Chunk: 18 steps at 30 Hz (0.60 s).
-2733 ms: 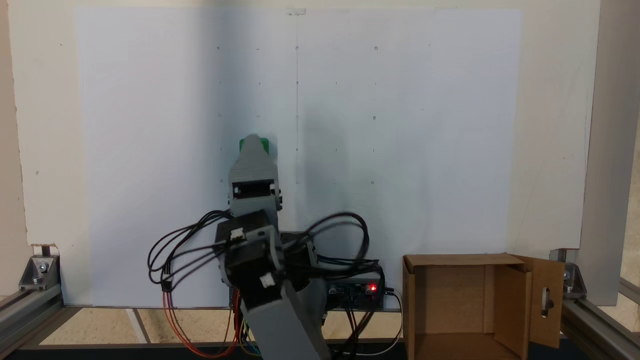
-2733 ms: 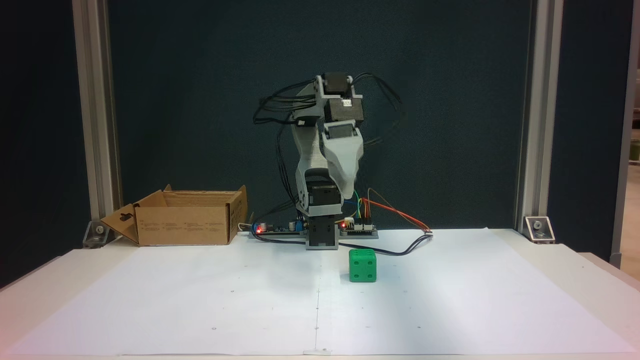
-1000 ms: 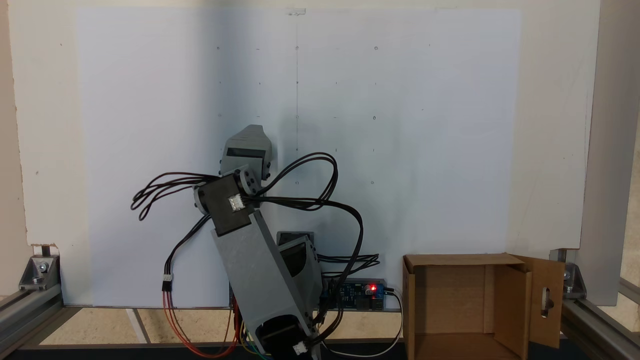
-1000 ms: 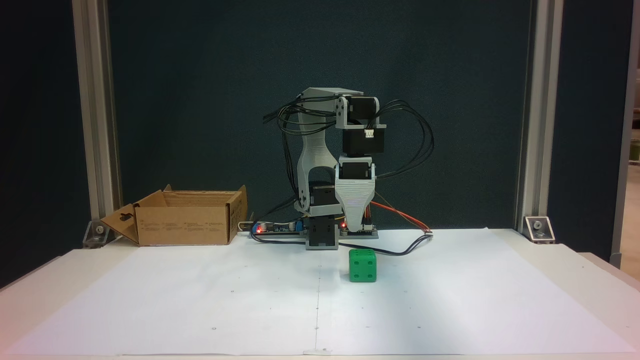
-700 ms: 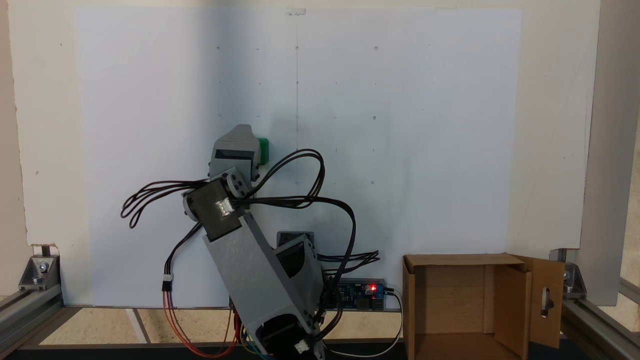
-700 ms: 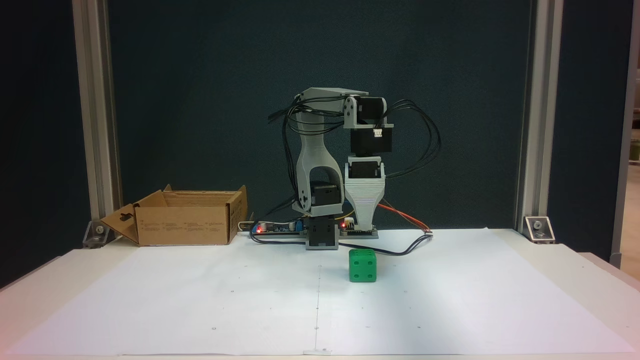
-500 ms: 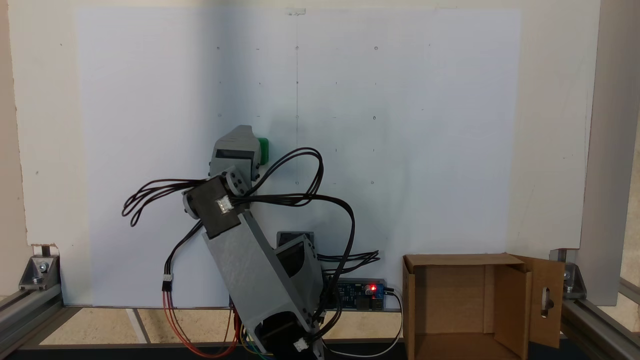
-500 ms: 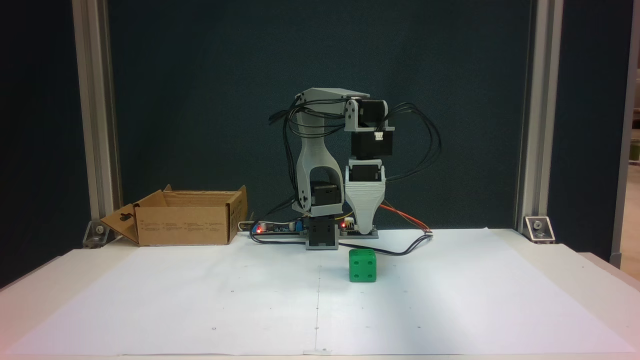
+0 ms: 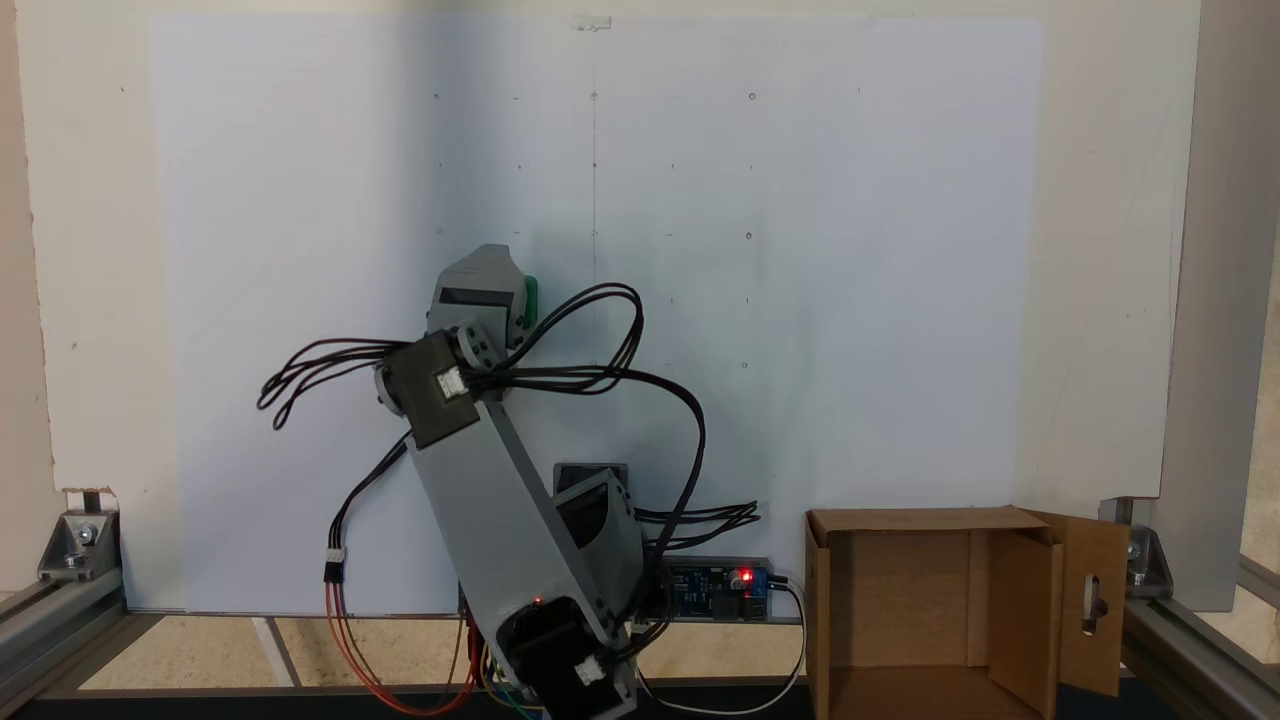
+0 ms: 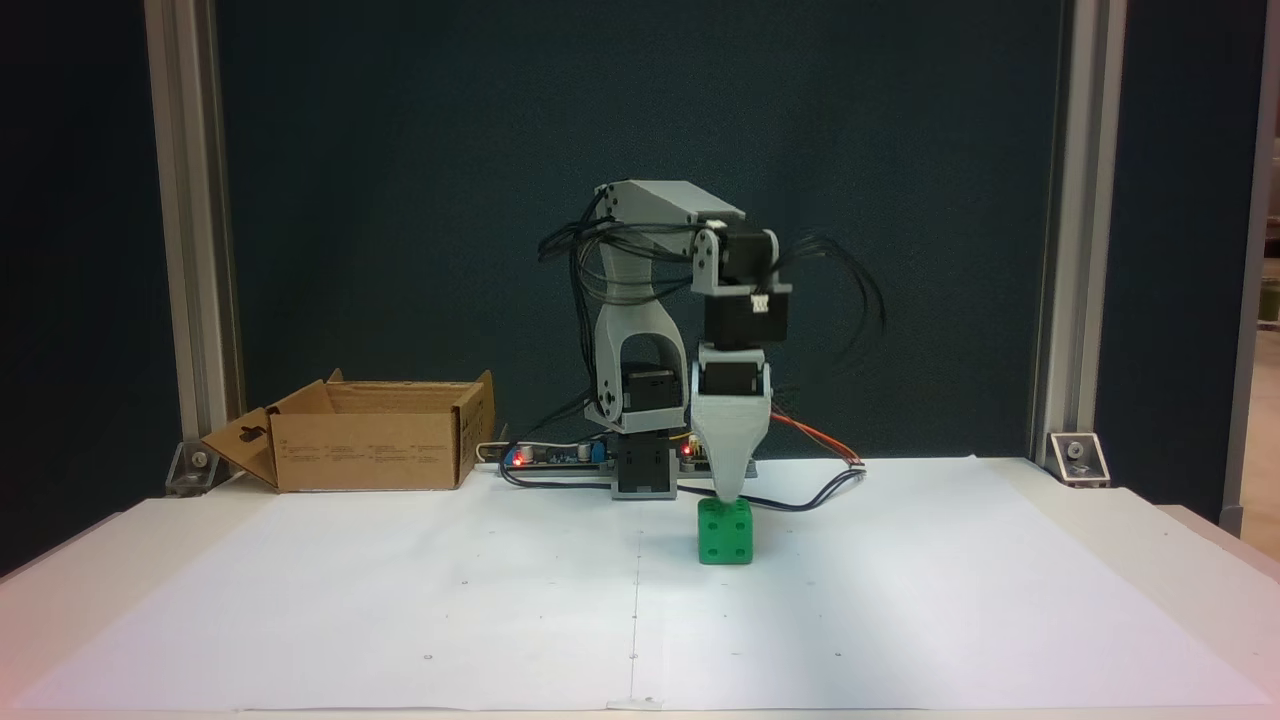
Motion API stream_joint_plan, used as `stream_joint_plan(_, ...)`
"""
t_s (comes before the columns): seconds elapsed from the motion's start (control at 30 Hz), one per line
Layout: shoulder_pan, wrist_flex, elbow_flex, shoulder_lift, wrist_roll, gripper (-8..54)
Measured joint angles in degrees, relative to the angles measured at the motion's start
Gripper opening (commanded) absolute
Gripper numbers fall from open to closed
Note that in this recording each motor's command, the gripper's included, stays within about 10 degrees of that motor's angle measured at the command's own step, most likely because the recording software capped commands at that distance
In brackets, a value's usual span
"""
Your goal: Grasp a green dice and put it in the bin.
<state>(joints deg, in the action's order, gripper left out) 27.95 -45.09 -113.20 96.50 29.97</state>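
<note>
The tool (image 10: 731, 496) points straight down, its tip at the top of the one green dice (image 10: 726, 534); whether its jaws are wide or narrow cannot be told. The dice sits on white paper (image 10: 900, 600) covering the desk (image 10: 60, 590). One bin (image 10: 375, 440), open-topped, stands well apart beside the arm's base.

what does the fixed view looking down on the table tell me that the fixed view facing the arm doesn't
A fixed view gives the cardboard box open and bare inside, its slotted flap, and just a sliver of the green die beside the gripper body. A fixed view gives the die's pip faces and the gripper tip at the die's top; open or shut is unclear. Both share the arm, die, box and white paper.
</note>
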Motion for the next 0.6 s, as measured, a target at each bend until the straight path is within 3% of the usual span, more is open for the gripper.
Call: stream_joint_plan(0.6, -0.35, 7.29, -1.14, -8.09, 0.00, 43.2)
